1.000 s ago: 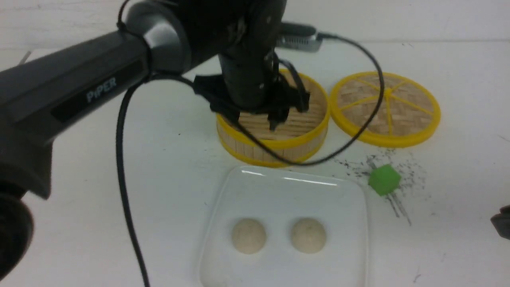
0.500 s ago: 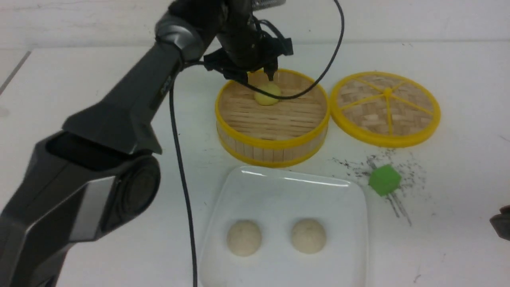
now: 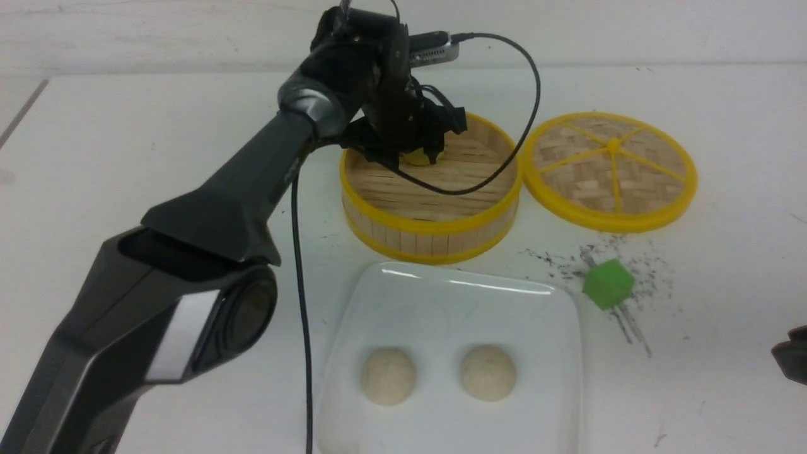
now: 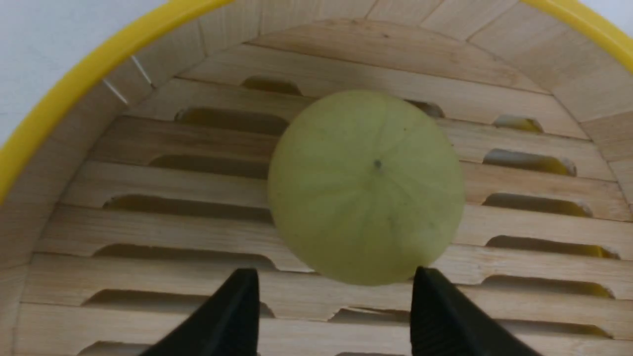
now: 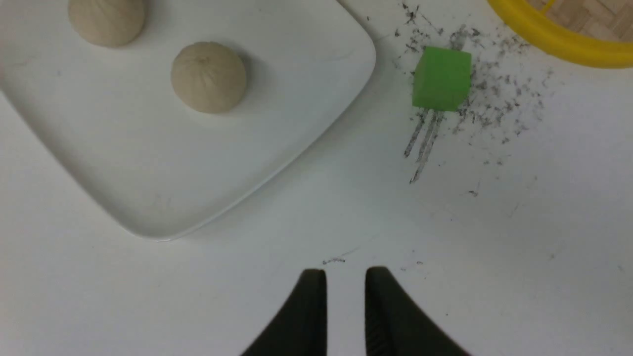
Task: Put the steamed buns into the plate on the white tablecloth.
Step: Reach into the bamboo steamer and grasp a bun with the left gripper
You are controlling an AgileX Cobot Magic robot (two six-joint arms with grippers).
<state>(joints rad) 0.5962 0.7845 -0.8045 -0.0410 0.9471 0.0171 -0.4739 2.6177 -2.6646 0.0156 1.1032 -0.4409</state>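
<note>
Two beige-grey steamed buns (image 3: 388, 376) (image 3: 487, 372) sit side by side on the white square plate (image 3: 454, 277), on the white tablecloth (image 3: 126, 157). They also show in the right wrist view (image 5: 106, 20) (image 5: 208, 76), with the plate (image 5: 148, 173). The pale yellow bun (image 4: 366, 185) sits in the bamboo steamer (image 3: 429, 233). My left gripper (image 3: 413, 154) is open, low inside the steamer. Its tips (image 4: 336, 277) stand either side of the yellow bun's near edge. My right gripper (image 5: 346, 273) is partly open and empty above the cloth, at the right edge of the front view (image 3: 791, 359).
The steamer's yellow rim (image 4: 74, 89) rings the left gripper. The woven lid (image 3: 610, 170) lies flat to the right of the steamer. A green cube (image 3: 608, 284) stands among dark specks right of the plate, also in the right wrist view (image 5: 441, 78).
My left arm has reached farther back and dropped its gripper into the steamer around the yellow bun. The right arm and the buns on the plate have not moved.
</note>
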